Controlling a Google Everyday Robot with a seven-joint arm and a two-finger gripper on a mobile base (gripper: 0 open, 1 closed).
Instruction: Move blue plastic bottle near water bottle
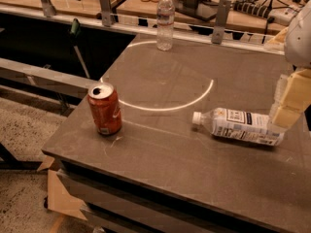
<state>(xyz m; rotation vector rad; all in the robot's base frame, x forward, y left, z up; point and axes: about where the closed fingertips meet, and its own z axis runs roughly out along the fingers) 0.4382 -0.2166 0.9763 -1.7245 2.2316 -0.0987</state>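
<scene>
Blue plastic bottle [240,125] lying on its side on the desk [170,178], base end right at the gripper [284,118], white cap pointing away to its left. Gripper (pale, blocky, at the right edge of view) low over that base end; open or closed, impossible to tell. Water bottle [165,21] upright, well beyond the gripper, at the far desk edge. Orange can [104,109] upright, far to its left.

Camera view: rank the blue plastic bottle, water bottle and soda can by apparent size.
1. blue plastic bottle, lying on its side, its base by the gripper at the right edge.
2-3. unranked: water bottle is taller, orange soda can wider, and the can sits nearer the camera.
</scene>
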